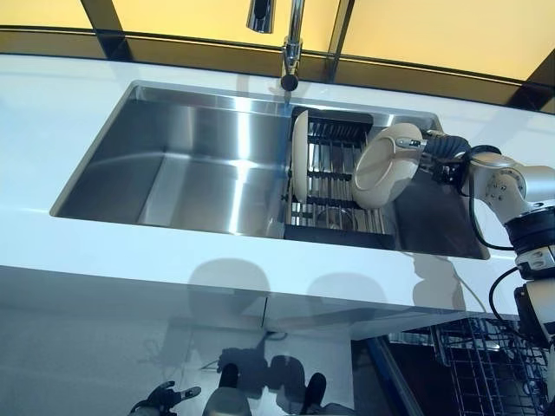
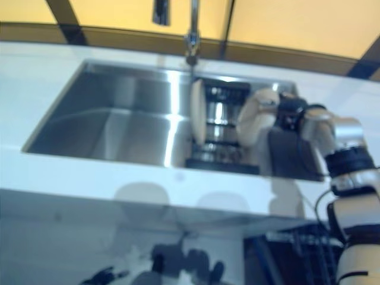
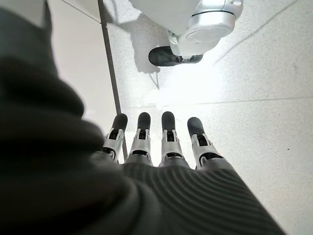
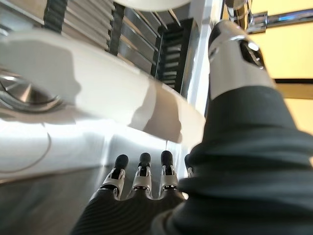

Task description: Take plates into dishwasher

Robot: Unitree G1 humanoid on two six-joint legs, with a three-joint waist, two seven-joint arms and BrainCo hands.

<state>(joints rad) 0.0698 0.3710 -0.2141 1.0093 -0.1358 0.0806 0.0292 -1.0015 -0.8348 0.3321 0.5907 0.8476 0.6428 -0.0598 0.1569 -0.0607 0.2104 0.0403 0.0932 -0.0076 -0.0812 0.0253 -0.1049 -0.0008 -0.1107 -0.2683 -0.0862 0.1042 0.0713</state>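
Note:
A white plate (image 1: 386,165) leans in the right end of the dark dish rack (image 1: 334,186) in the sink. My right hand (image 1: 442,147) is open around its right rim, not yet gripping. In the right wrist view the plate (image 4: 98,88) lies between the fingers (image 4: 142,171) below it and the thumb (image 4: 234,49) above it. A second white plate (image 1: 300,154) stands upright on edge at the left end of the rack. My left hand (image 3: 156,142) hangs low over the floor with straight fingers, holding nothing.
The steel sink (image 1: 191,165) is set in a white counter (image 1: 130,251), with a tap (image 1: 290,52) behind the rack. A wire dishwasher basket (image 1: 486,364) shows below the counter at the lower right.

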